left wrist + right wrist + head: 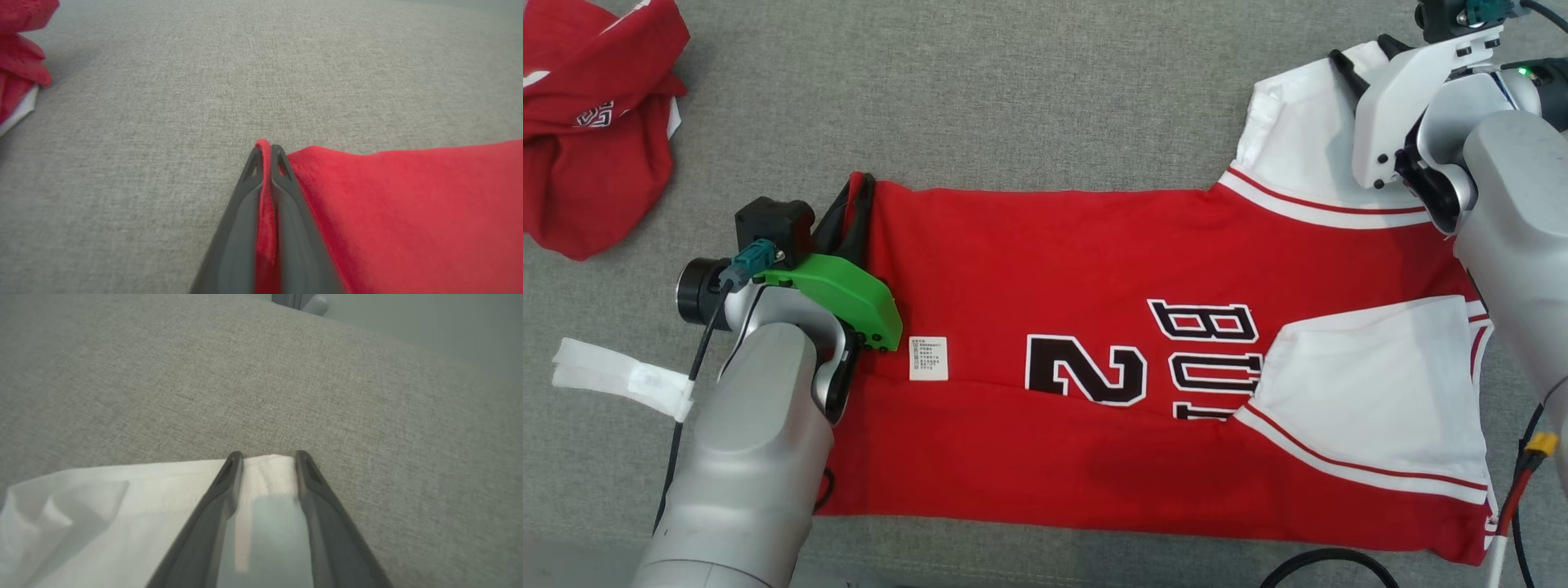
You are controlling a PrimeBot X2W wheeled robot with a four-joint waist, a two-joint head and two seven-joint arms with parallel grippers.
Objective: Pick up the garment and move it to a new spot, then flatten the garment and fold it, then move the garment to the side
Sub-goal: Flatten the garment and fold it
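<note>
Position of garment: red jersey with white sleeves, lying on the grey bench with its lower side folded in over part of the print, across the centre and right of the head view. Printed side up, with black numeral "2" and lettering right of centre. White care label near the left edge of the cloth.

State of left hand: closed tight on the upper left corner of the red cloth, at the left of the head view. In the left wrist view, a thin red ridge of cloth is pinched between the two dark fingers. Remainder of the garment spreading to the lower right of that frame. Bare bench ahead and to the left.

State of right hand: jaws parted, not clamped, at the upper right of the head view, over the outer edge of the upper white sleeve. In the right wrist view, hemmed corner of the sleeve spanning the gap between the fingertips. Rest of the sleeve running to the lower left of that frame.

Other items: crumpled red cloth at the upper left of the head view, well apart from both hands. White tape strip on the bench at the left edge, just beside the left forearm.
</note>
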